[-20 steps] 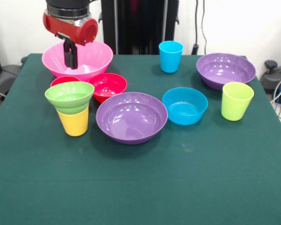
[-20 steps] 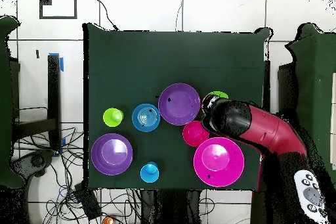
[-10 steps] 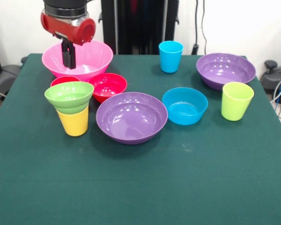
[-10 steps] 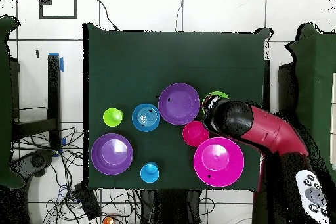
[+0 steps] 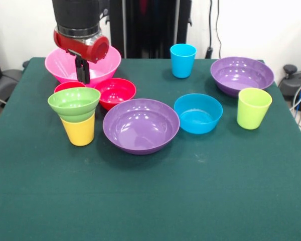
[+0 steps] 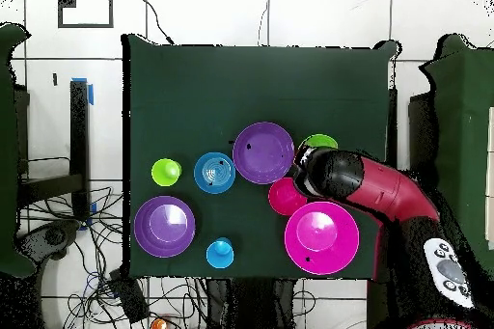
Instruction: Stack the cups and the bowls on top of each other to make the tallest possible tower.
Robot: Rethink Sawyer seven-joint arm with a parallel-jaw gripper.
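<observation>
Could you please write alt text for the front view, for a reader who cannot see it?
A green bowl sits in a yellow cup on a green table, with the robot's claw hanging behind it, before a pink bowl. Loose around them stand a red bowl, a half-hidden red dish, two purple bowls, a blue bowl, a blue cup and a lime cup.

A dark green table [image 5: 150, 201] stands on a white tiled floor [image 6: 193, 12] strewn with cables [image 6: 68, 219].
</observation>
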